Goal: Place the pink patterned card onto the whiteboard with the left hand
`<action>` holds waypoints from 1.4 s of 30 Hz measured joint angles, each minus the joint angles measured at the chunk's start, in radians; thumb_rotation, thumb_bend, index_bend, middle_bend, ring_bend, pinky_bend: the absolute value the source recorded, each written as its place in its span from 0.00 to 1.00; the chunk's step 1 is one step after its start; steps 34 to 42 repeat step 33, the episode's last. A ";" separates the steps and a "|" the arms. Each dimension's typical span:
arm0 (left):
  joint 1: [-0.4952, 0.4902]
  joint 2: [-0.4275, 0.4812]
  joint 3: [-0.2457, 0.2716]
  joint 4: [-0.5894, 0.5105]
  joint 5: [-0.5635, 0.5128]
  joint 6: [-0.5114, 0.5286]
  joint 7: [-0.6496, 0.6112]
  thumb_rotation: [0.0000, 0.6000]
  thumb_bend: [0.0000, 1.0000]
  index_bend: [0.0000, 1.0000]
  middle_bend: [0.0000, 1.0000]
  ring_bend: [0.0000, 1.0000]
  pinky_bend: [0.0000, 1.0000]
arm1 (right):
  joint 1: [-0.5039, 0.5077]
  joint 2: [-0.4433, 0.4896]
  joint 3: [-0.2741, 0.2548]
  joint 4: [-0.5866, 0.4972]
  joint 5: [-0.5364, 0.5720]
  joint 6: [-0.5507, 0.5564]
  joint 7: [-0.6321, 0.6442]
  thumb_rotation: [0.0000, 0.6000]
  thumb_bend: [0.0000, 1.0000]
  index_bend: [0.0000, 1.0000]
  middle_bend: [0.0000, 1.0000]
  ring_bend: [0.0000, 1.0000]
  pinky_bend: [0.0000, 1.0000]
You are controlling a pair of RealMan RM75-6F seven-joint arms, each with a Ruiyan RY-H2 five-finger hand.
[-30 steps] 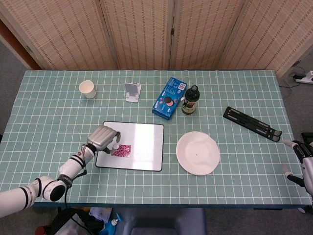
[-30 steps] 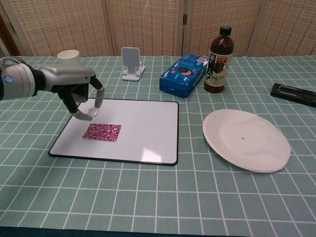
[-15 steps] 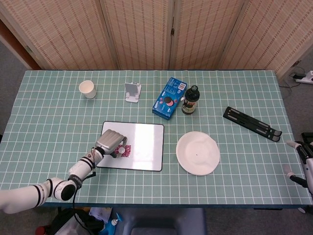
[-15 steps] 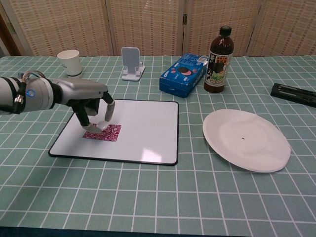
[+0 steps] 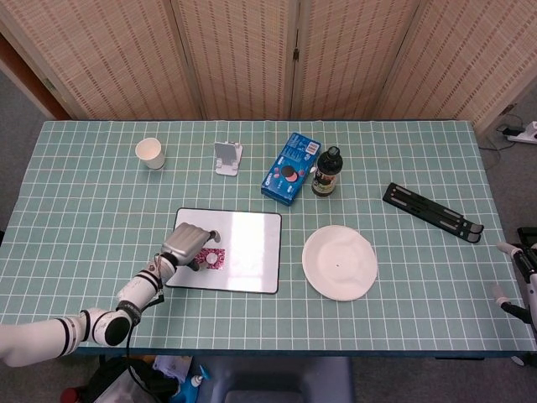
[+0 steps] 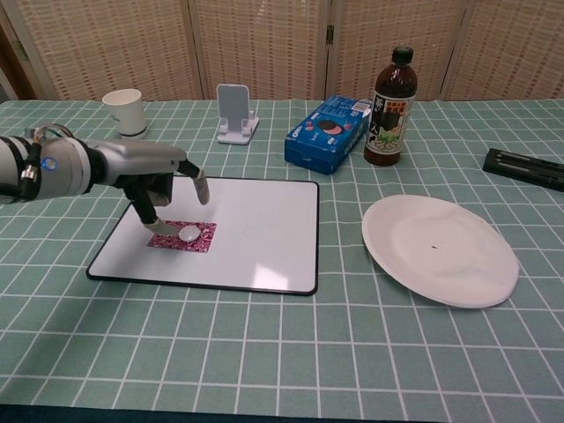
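Observation:
The pink patterned card (image 5: 213,259) (image 6: 204,237) lies flat on the left half of the whiteboard (image 5: 249,242) (image 6: 264,227). My left hand (image 5: 188,242) (image 6: 150,181) hovers over the card's left end with its fingers apart. One fingertip (image 6: 188,233) rests on the card, and another finger sticks out over the board. Nothing is gripped. My right hand (image 5: 522,270) shows only at the right edge of the head view, off the table, fingers spread and holding nothing.
A paper cup (image 5: 150,153) (image 6: 122,106), a phone stand (image 5: 227,157) (image 6: 236,113), a blue box (image 5: 291,167) (image 6: 330,132) and a dark bottle (image 5: 326,172) (image 6: 389,110) stand behind the board. A white plate (image 5: 339,262) (image 6: 439,249) lies right of it, a black folding stand (image 5: 432,211) further right.
My left hand came down from the board's upper left onto the card. Since half a second ago one finger has lifted while a fingertip stays on the card. The card stayed flat.

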 measured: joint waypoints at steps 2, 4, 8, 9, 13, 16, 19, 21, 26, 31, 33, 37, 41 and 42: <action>0.021 0.019 -0.004 -0.025 0.007 0.045 -0.016 1.00 0.27 0.27 0.87 0.83 0.97 | 0.000 0.001 -0.001 0.001 0.002 -0.003 0.002 1.00 0.25 0.22 0.25 0.23 0.30; 0.045 0.041 -0.005 -0.050 0.011 0.090 -0.028 1.00 0.27 0.27 0.83 0.77 0.97 | -0.001 0.003 -0.001 0.001 0.003 -0.005 0.004 1.00 0.25 0.22 0.25 0.23 0.30; 0.117 0.103 -0.004 -0.109 0.019 0.202 -0.055 1.00 0.27 0.29 0.77 0.69 0.97 | -0.002 0.006 -0.005 0.001 0.003 -0.010 0.009 1.00 0.25 0.22 0.25 0.23 0.30; 0.135 0.116 -0.002 -0.118 0.022 0.227 -0.060 1.00 0.27 0.29 0.75 0.66 0.96 | -0.002 0.006 -0.005 0.001 0.003 -0.011 0.010 1.00 0.25 0.22 0.25 0.23 0.30; 0.217 0.158 0.010 -0.137 0.041 0.338 -0.086 1.00 0.27 0.31 0.68 0.57 0.82 | -0.002 0.008 -0.007 0.001 0.002 -0.016 0.021 1.00 0.25 0.22 0.25 0.23 0.30; 0.293 0.183 0.027 -0.137 0.070 0.430 -0.113 1.00 0.27 0.32 0.63 0.51 0.71 | -0.001 0.008 -0.008 0.002 0.001 -0.021 0.026 1.00 0.25 0.22 0.25 0.23 0.30; 0.373 0.211 0.051 -0.138 0.107 0.517 -0.139 1.00 0.27 0.32 0.60 0.49 0.62 | 0.004 0.009 -0.010 0.002 -0.001 -0.033 0.029 1.00 0.25 0.22 0.25 0.23 0.30; 0.426 0.228 0.067 -0.142 0.136 0.576 -0.148 1.00 0.27 0.33 0.59 0.48 0.60 | 0.009 0.009 -0.013 0.004 -0.011 -0.040 0.036 1.00 0.26 0.22 0.25 0.23 0.30; 0.541 0.251 0.095 -0.168 0.214 0.731 -0.172 1.00 0.27 0.32 0.57 0.46 0.57 | 0.022 0.000 -0.025 0.022 -0.053 -0.049 0.059 1.00 0.26 0.22 0.25 0.23 0.30; 0.638 0.273 0.123 -0.219 0.303 0.862 -0.171 1.00 0.27 0.31 0.57 0.46 0.57 | 0.027 -0.013 -0.029 0.036 -0.068 -0.045 0.076 1.00 0.26 0.22 0.25 0.23 0.30; 0.671 0.283 0.135 -0.249 0.335 0.896 -0.163 1.00 0.27 0.31 0.57 0.46 0.57 | 0.027 -0.018 -0.030 0.043 -0.073 -0.042 0.083 1.00 0.26 0.22 0.25 0.23 0.30; 0.671 0.283 0.135 -0.249 0.335 0.896 -0.163 1.00 0.27 0.31 0.57 0.46 0.57 | 0.027 -0.018 -0.030 0.043 -0.073 -0.042 0.083 1.00 0.26 0.22 0.25 0.23 0.30; 0.671 0.283 0.135 -0.249 0.335 0.896 -0.163 1.00 0.27 0.31 0.57 0.46 0.57 | 0.027 -0.018 -0.030 0.043 -0.073 -0.042 0.083 1.00 0.26 0.22 0.25 0.23 0.30; 0.671 0.283 0.135 -0.249 0.335 0.896 -0.163 1.00 0.27 0.31 0.57 0.46 0.57 | 0.027 -0.018 -0.030 0.043 -0.073 -0.042 0.083 1.00 0.26 0.22 0.25 0.23 0.30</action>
